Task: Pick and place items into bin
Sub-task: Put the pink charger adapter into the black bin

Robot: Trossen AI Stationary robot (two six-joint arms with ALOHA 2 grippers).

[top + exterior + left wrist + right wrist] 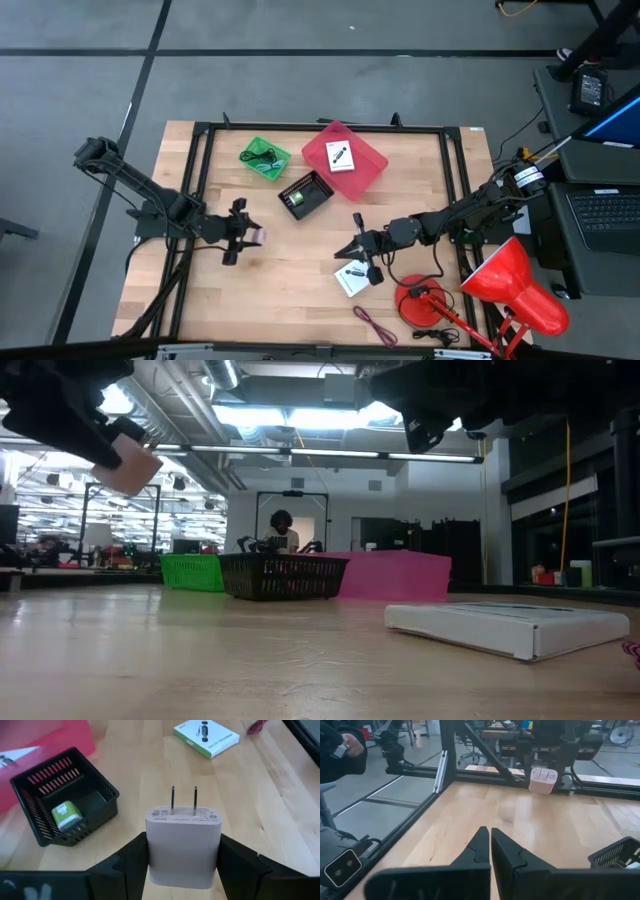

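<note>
My left gripper is at the table's left-middle, shut on a pale pink cube-shaped wall plug with two metal prongs; it shows aloft in the low view. My right gripper hovers shut, touching nothing, high above a flat white card box that lies flat on the wood. A thin maroon cord lies near the table's near edge. A second white card lies in the pink bin. My left gripper pinches the plug by its two opposite side faces, one dark finger on each. The fingers come slanting down from the table's left. The prongs point away from the gripper. The plug is lifted clear of the table.
A green basket holding a dark cord and a black basket holding a green-grey piece stand beside the pink bin at the far side. A red desk lamp stands at the near right corner. Black frame rails border the table.
</note>
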